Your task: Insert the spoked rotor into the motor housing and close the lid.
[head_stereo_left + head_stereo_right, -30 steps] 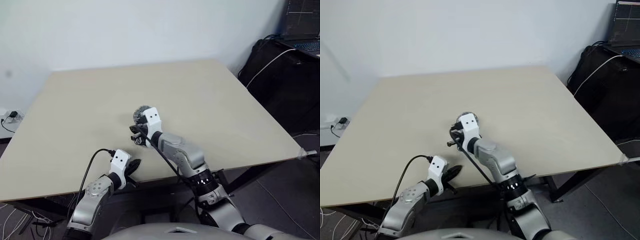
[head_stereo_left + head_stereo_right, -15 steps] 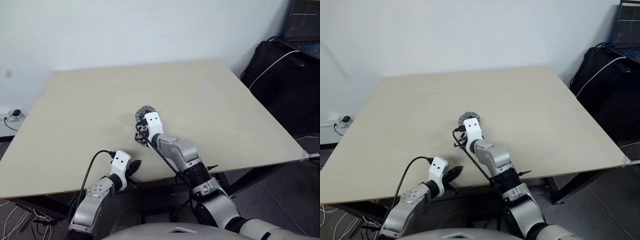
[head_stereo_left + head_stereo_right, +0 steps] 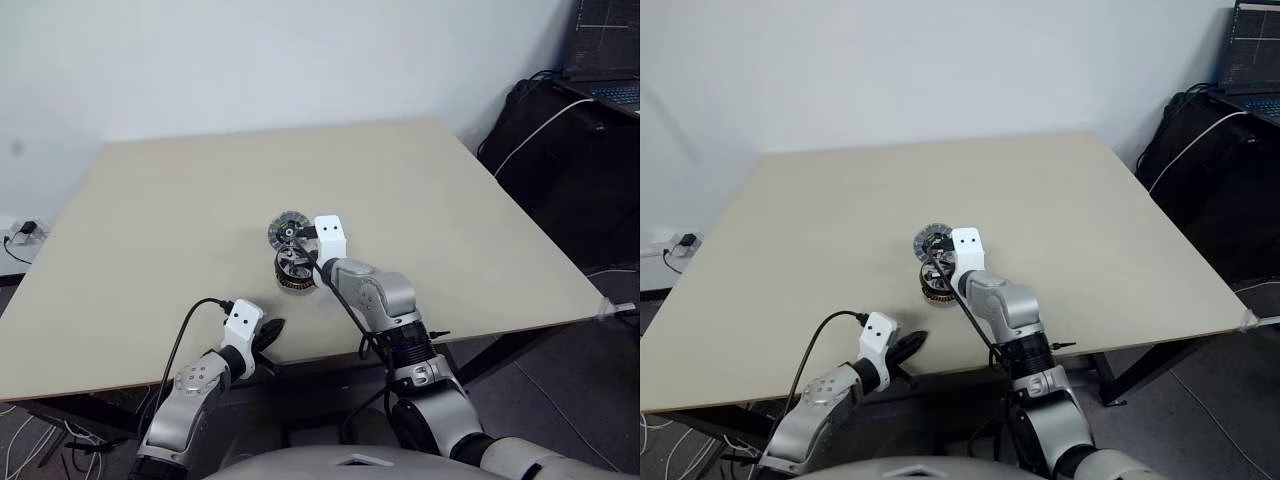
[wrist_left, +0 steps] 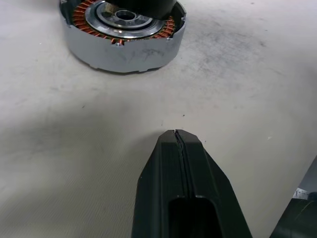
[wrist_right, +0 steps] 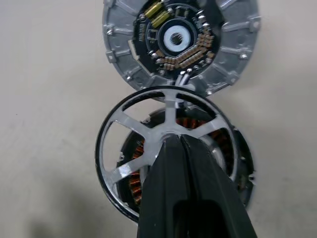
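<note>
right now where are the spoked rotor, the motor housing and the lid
spoked rotor (image 5: 130, 130), right wrist view, a pale spoke
motor housing (image 4: 124, 49), left wrist view, its outer side wall
lid (image 5: 118, 45), right wrist view, its ribbed outer ring

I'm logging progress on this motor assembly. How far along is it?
Picked up: the right gripper is shut on the spoked rotor. In hand: it hangs over the motor housing, not seated. Left: seating it, then fitting the lid, lying ribbed-face-up beside the housing.
</note>
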`<state>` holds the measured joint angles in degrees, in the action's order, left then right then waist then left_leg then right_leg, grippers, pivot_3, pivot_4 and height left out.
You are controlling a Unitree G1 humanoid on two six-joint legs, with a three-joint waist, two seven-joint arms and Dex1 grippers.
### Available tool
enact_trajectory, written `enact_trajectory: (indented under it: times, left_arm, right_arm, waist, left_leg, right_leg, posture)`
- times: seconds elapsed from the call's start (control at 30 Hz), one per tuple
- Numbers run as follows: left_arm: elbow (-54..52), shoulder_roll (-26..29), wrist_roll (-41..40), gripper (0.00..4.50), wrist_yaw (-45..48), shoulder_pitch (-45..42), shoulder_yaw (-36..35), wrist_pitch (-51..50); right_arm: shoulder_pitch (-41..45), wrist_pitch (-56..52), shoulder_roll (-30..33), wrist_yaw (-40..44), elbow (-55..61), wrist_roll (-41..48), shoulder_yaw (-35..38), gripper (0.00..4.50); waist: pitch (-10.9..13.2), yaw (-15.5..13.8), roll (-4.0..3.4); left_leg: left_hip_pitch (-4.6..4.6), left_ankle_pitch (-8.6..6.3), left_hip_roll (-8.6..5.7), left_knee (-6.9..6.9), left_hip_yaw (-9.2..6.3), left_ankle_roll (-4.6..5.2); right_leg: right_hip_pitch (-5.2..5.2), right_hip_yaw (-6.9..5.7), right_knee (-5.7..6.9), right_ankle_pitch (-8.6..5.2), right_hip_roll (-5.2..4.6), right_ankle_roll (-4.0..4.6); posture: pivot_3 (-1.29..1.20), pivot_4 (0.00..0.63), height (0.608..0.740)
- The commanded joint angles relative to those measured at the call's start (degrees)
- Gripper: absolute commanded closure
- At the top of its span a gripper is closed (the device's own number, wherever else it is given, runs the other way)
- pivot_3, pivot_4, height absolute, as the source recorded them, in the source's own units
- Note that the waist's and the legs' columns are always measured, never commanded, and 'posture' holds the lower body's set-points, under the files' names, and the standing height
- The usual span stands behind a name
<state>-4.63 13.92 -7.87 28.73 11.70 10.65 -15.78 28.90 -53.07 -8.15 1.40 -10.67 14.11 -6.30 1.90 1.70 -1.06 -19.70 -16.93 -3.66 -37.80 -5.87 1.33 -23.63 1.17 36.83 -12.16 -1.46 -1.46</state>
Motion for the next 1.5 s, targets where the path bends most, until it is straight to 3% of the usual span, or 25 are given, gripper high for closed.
enact_trajectory:
  times: [0.03,0.23,0.47,0.57,0.73,1.07,1.5]
  left_arm:
    - [-1.11,0.10,-0.25,4.50,0.28,-0.87,-0.01,0.70]
    - [-1.24,0.05,-0.52,4.50,0.27,-0.84,-0.42,0.82]
    - [-1.39,0.24,-0.43,4.50,0.27,-0.74,-0.45,0.68]
    - [-1.30,0.31,-0.41,4.50,0.36,-0.76,-0.39,0.63]
    - [-0.77,0.32,-0.44,4.50,0.68,-1.08,-0.16,0.65]
    - [-0.44,-0.11,-0.35,4.50,0.62,-1.32,0.18,0.63]
    - [-0.84,-0.53,-0.46,4.50,-0.07,-0.06,-0.02,0.94]
  right_arm:
    - [0.33,-0.34,-0.20,0.72,2.82,0.35,0.75,4.46]
    - [-1.64,1.10,0.90,3.38,4.56,0.77,0.31,4.46]
    - [-4.91,8.37,6.91,9.59,9.74,-3.00,-6.40,4.46]
    - [-5.81,8.40,9.16,11.35,11.89,-3.99,-8.58,3.87]
    - [-5.77,3.07,11.85,12.57,16.19,-5.51,-12.07,2.29]
    - [-0.37,-8.08,6.33,10.12,12.48,-3.93,-7.58,2.29]
    - [1.87,-11.98,4.35,8.52,8.00,-3.76,-3.38,2.29]
  waist:
    - [0.00,0.02,0.00]
    - [0.00,0.17,0.00]
    - [0.00,0.34,0.00]
    - [0.01,0.32,0.01]
    - [0.02,0.28,0.03]
    - [0.02,-0.01,0.06]
    - [0.03,-0.16,0.05]
  left_leg:
    - [0.00,0.00,0.00,0.01,0.00,0.00]
    - [0.00,0.00,0.00,-0.01,0.00,0.00]
    - [0.01,0.00,0.00,-0.01,0.01,0.01]
    - [0.01,0.00,0.00,-0.01,0.01,0.00]
    - [0.00,0.00,0.01,-0.02,0.01,0.00]
    - [0.01,0.00,0.02,-0.02,0.00,-0.01]
    - [0.00,0.00,0.00,-0.01,0.00,-0.02]
  right_leg:
    - [0.00,0.00,0.00,0.00,0.00,0.00]
    - [0.02,-0.02,-0.02,-0.01,0.00,-0.01]
    - [0.03,-0.03,-0.02,-0.01,0.00,-0.02]
    - [0.03,-0.03,-0.02,-0.02,0.00,-0.02]
    - [0.03,-0.03,-0.02,-0.02,0.00,-0.02]
    - [0.02,-0.04,-0.01,-0.01,0.00,-0.02]
    - [0.01,-0.04,-0.02,-0.01,-0.01,-0.02]
  posture:
    - [0.00,0.000,0.740]
    - [0.00,0.000,0.740]
    - [0.00,0.000,0.740]
    - [0.00,0.000,0.740]
    - [0.00,0.000,0.740]
    - [0.00,0.000,0.740]
    - [0.00,0.000,0.740]
